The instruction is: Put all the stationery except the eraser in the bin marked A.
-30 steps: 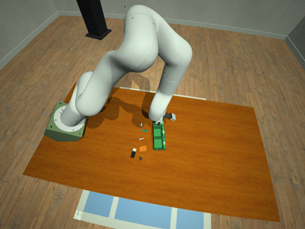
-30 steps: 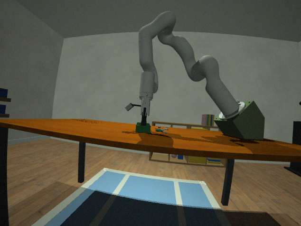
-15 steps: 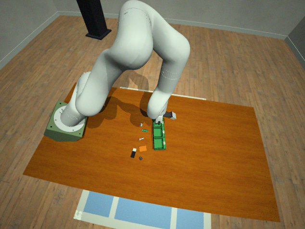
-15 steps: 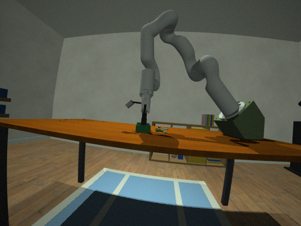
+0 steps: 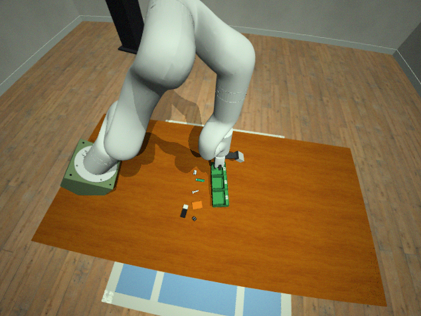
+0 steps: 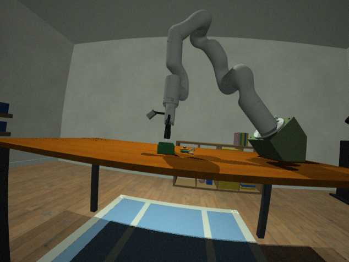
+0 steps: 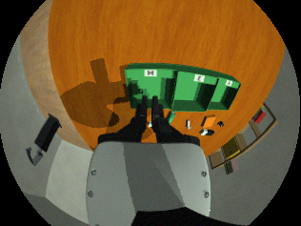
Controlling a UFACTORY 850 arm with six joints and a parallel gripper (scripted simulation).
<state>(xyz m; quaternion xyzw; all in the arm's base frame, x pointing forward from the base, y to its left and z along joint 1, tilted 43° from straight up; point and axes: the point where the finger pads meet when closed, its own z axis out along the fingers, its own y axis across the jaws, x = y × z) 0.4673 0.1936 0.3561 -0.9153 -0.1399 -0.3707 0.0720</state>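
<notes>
Green bins (image 5: 218, 182) (image 6: 165, 148) (image 7: 191, 91), white labels, one reading M, jaws (image 5: 220, 166) (image 6: 167, 132) above

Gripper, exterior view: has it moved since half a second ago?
Yes, upward: the gripper now shows a gap above the green bins.
</notes>
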